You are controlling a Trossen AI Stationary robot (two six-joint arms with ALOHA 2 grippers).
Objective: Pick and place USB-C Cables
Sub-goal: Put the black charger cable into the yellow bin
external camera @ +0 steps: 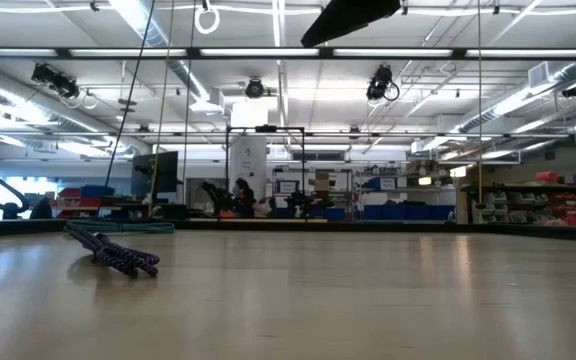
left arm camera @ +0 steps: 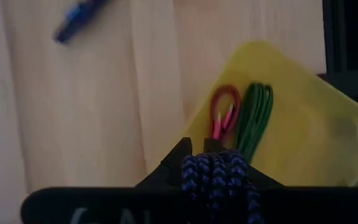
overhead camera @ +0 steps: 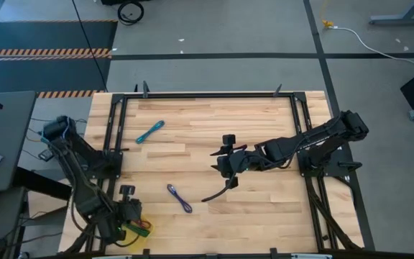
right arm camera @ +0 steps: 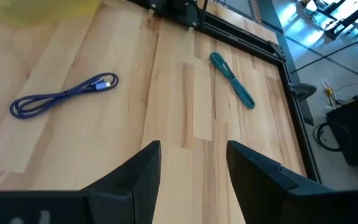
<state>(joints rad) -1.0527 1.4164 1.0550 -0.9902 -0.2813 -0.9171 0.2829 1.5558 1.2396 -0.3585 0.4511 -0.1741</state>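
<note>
My left gripper [left arm camera: 196,149] hangs over the near left corner of the table [overhead camera: 129,214], shut on a blue-purple braided cable bundle [left arm camera: 217,177]. Below it a yellow tray [left arm camera: 303,143] holds a maroon-red cable [left arm camera: 224,111] and a green cable [left arm camera: 257,117], both lying flat. A second blue-purple cable [overhead camera: 180,198] lies on the wood near the table's middle [right arm camera: 61,96] [external camera: 118,256]. A teal cable [overhead camera: 149,132] lies toward the far left [right arm camera: 232,78]. My right gripper [right arm camera: 191,165] is open above the table's middle [overhead camera: 225,164], holding nothing. My left gripper has the blue-purple bundle's folded strands [left arm camera: 216,165] between its two fingers, several strands side by side. The fingers point down from above, over the tray's edge. The bundle is lifted clear of the tray; the camera's own housing hides the rest of it.
Black frame rails [overhead camera: 214,95] run along the far, left and right sides of the wooden table [overhead camera: 264,216]. The tray [overhead camera: 139,229] sits at the near left corner. Bare wood lies between the loose cables. A room with shelves shows beyond the table.
</note>
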